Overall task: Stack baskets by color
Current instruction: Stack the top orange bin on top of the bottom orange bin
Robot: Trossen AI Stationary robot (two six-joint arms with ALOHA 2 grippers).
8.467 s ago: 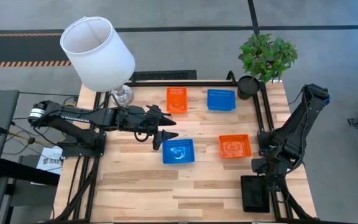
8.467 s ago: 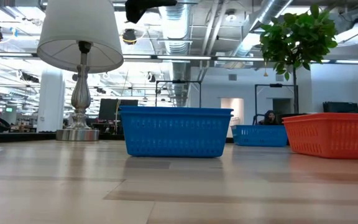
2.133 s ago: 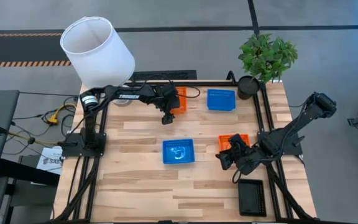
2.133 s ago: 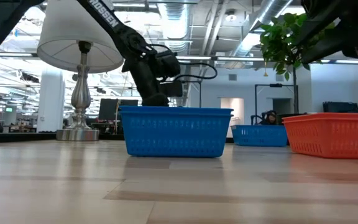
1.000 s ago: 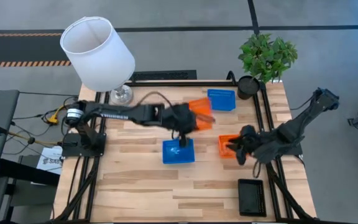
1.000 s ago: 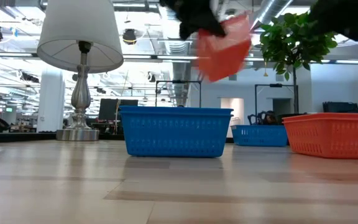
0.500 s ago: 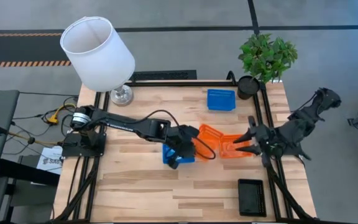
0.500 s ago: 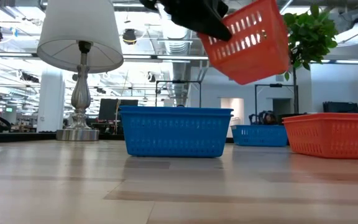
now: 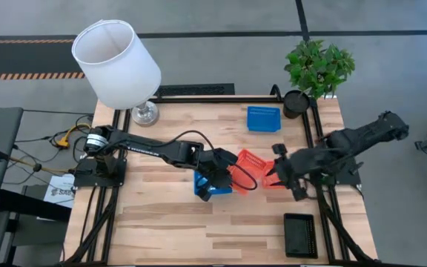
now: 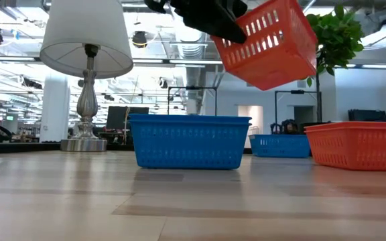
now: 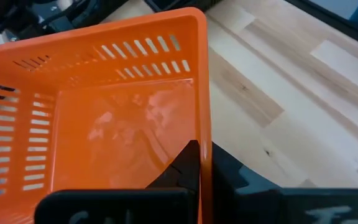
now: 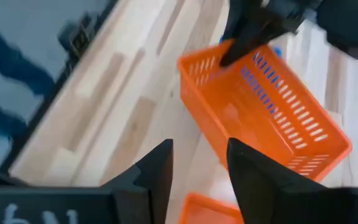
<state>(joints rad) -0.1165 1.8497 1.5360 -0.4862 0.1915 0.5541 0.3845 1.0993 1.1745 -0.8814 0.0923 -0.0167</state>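
My left gripper (image 9: 227,172) is shut on an orange basket (image 9: 248,167), held in the air over the table's middle (image 10: 273,41). Below the arm, a blue basket (image 9: 207,187) stands on its base on the wood. A second orange basket (image 9: 279,179) stands on the table just right of the held one. My right gripper (image 9: 276,176) hovers open over that second basket, its fingers (image 12: 159,167) pointing toward the held basket (image 12: 263,106). Another blue basket (image 9: 263,119) stands at the far side, and a black basket (image 9: 301,235) at the near right. My left gripper has one side wall of the orange basket (image 11: 201,134) pinched at the rim, one finger (image 11: 182,167) inside the basket and one outside. The fingers slant down from the table's left. The basket hangs tilted, clear of the table and of the other baskets.
A white-shaded lamp (image 9: 117,63) stands at the far left corner and a potted plant (image 9: 313,70) at the far right. Black frame rails (image 9: 313,141) run along the table's right and far edges. Bare wood lies along the near left (image 9: 161,222).
My left gripper has carried the orange basket from the far middle toward the near edge and up, rolling so that the basket tips; for the last half second it has hung still. My right gripper has risen, rolled and gone toward the table's left, closer to the held basket.
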